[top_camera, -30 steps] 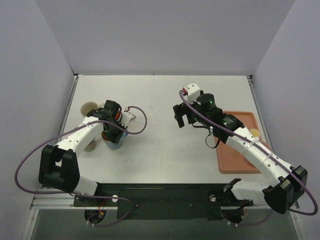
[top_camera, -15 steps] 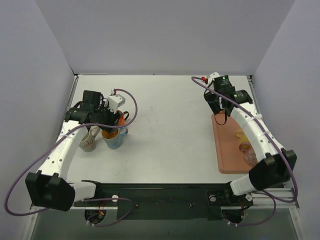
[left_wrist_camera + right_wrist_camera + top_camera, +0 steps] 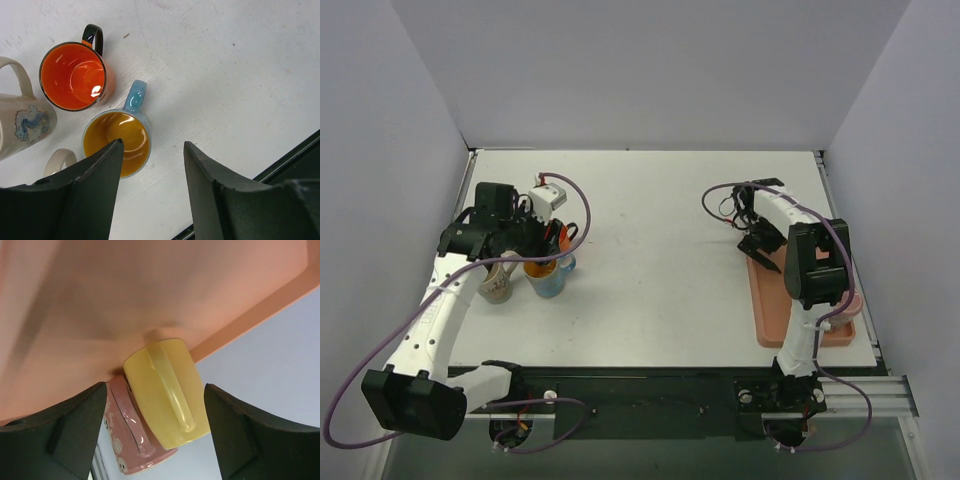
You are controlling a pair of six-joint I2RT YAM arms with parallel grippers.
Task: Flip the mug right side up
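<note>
A yellow mug (image 3: pixel 165 390) stands on the salmon tray (image 3: pixel 100 300) with its handle toward the right wrist camera and what looks like its closed end away from the tray. A pink mug (image 3: pixel 135 440) touches it. My right gripper (image 3: pixel 155 386) is open and empty, with the jaws framing the yellow mug from a distance. In the top view it (image 3: pixel 760 245) hovers at the tray's (image 3: pixel 775 320) far left corner. My left gripper (image 3: pixel 153 144) is open and empty above the table, beside an upright blue mug (image 3: pixel 116 142) with an orange inside.
An upright orange mug (image 3: pixel 72 75) and a cream mug (image 3: pixel 25 125) with a blue drawing stand by the blue mug; another cream handle (image 3: pixel 57 160) shows behind the left finger. These mugs cluster at the table's left (image 3: pixel 548 277). The pink mug (image 3: pixel 844 305) sits at the tray's right.
My right arm has swung from the table's middle to the tray and folded back over it. My left gripper has lifted off the blue mug.
</note>
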